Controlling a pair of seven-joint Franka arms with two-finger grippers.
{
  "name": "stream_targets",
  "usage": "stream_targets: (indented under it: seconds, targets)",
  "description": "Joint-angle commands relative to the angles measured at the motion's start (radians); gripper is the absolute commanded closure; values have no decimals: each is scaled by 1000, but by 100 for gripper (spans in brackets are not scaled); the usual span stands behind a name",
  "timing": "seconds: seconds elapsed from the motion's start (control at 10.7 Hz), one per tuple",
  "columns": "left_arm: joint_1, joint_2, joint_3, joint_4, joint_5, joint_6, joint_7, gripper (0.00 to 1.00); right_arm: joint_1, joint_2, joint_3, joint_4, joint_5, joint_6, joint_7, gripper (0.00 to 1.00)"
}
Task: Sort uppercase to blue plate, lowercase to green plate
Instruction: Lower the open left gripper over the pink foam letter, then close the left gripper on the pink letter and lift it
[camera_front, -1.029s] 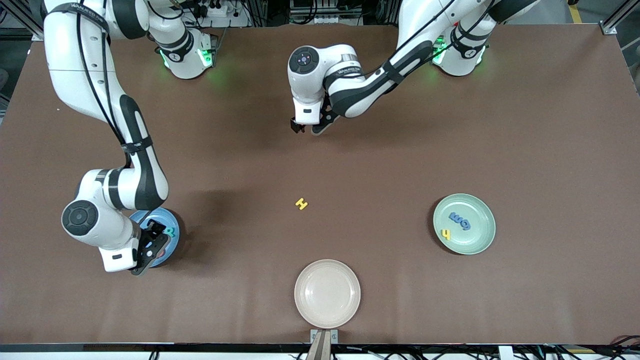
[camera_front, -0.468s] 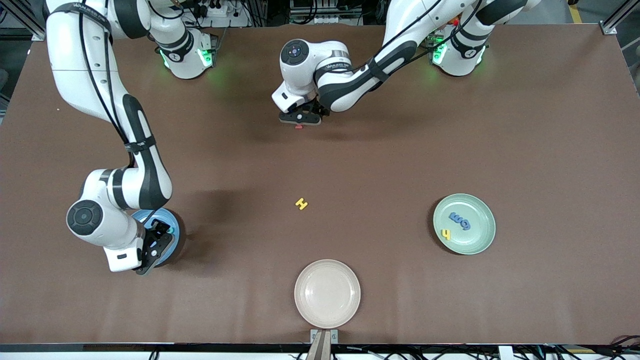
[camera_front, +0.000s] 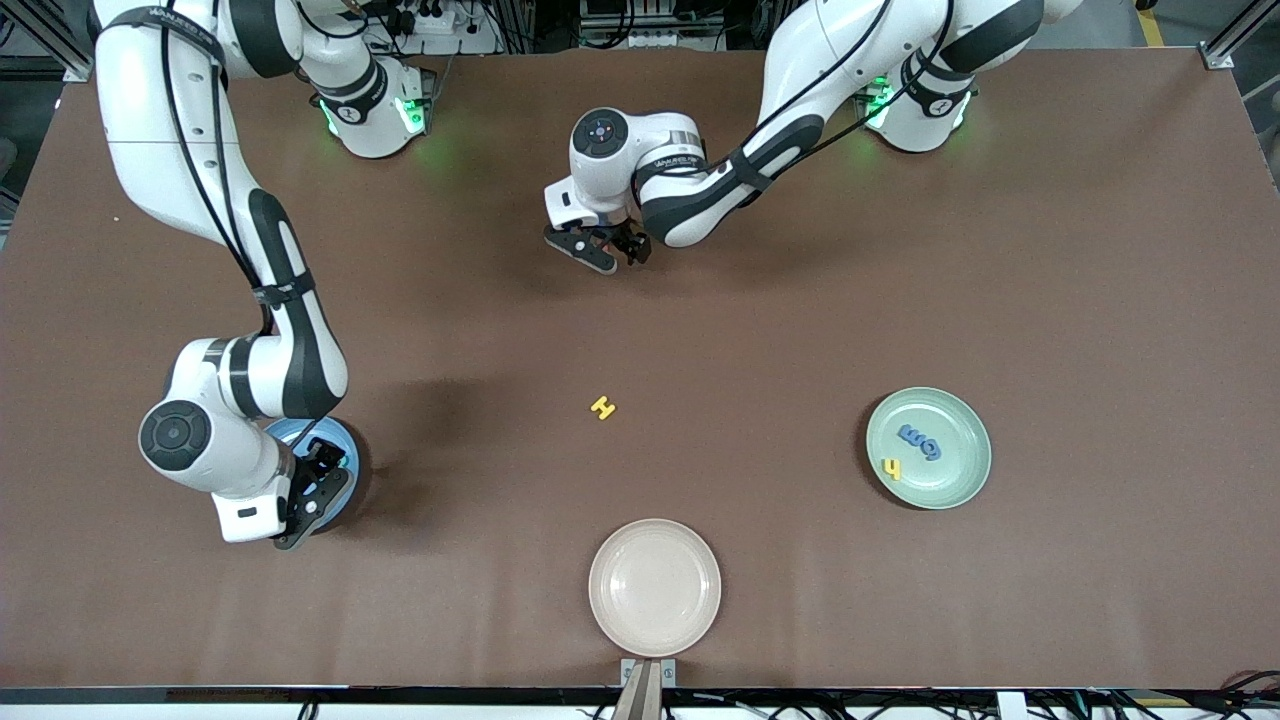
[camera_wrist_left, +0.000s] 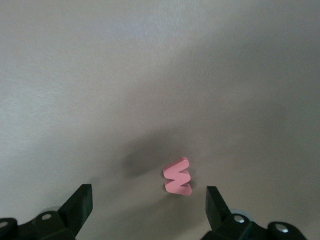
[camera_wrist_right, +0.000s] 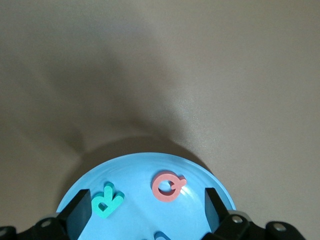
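Hovering over the pink m/w (camera_wrist_left: 177, 177) with fingers spread, the left claw (camera_front: 598, 249) brackets it for a pinch. The right claw (camera_front: 312, 492) — released — hangs over the blue plate (camera_wrist_right: 200, 172), holding Q (camera_wrist_right: 168, 186) and R (camera_wrist_right: 106, 200). Yellow H (camera_front: 602, 407) lies at the bench's (camera_front: 1050, 250) centre — green plate (camera_front: 960, 480) at 3 o'clock.

The right arm hides most of the blue plate (camera_front: 340, 440), and the blue M (camera_wrist_right: 162, 236) is cut off.
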Motion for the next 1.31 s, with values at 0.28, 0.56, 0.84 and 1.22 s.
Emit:
stream_targets:
  seconds: [0.28, 0.56, 0.84, 1.22]
  targets:
    - [-142, 17, 90, 71, -18, 4, -47, 20, 2, -11, 2, -19, 19, 7, 4, 0]
    - [-142, 20, 90, 71, -20, 2, -61, 27, 2, -8, 2, -19, 19, 7, 4, 0]
    - [-150, 24, 96, 71, -17, 2, -76, 29, 2, -8, 2, -19, 19, 7, 4, 0]
    - [-156, 24, 102, 77, -17, 2, -75, 36, 2, -8, 2, -19, 19, 7, 4, 0]
